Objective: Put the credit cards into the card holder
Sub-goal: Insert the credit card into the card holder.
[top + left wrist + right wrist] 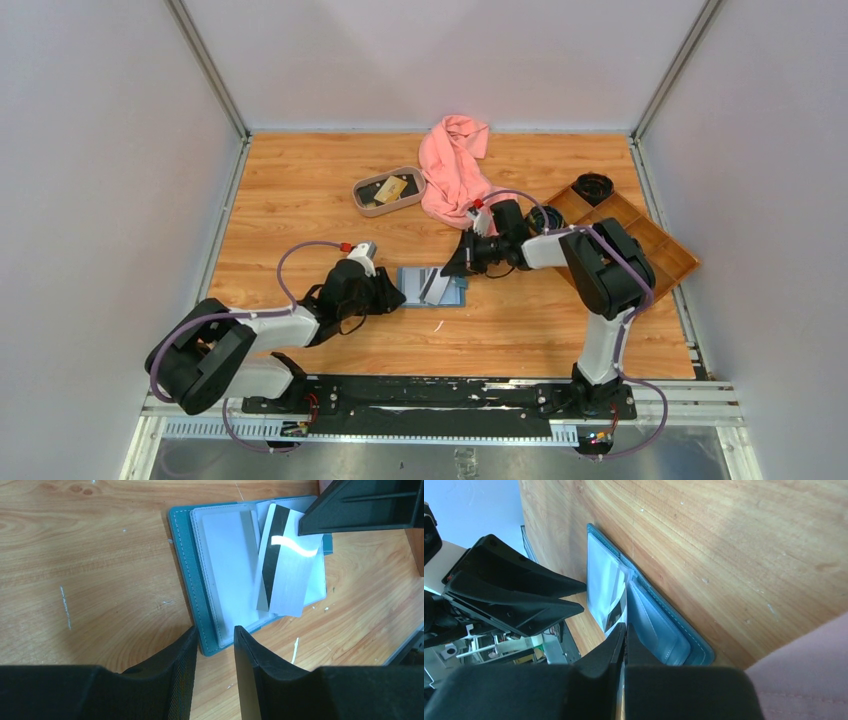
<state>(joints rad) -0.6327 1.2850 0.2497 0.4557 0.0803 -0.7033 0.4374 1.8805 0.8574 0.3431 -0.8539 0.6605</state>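
The teal card holder (412,284) lies open on the wood table, with its clear pocket pages facing up (225,565). My right gripper (452,268) is shut on a pale grey credit card with a black stripe (287,575). The card is tilted, and its lower edge rests on the holder's right half. In the right wrist view the jaws (625,629) are pressed together over the blue inner pockets (659,630). My left gripper (214,635) straddles the holder's near left corner, with a fingertip against each side. More credit cards (390,188), black and gold, lie in the oval beige tray.
The oval beige tray (362,205) sits behind the holder, left of a crumpled pink cloth (455,165). At the right stands a brown wooden compartment tray (670,255) with a dark round item (593,186) in it. My two grippers are close together over the holder.
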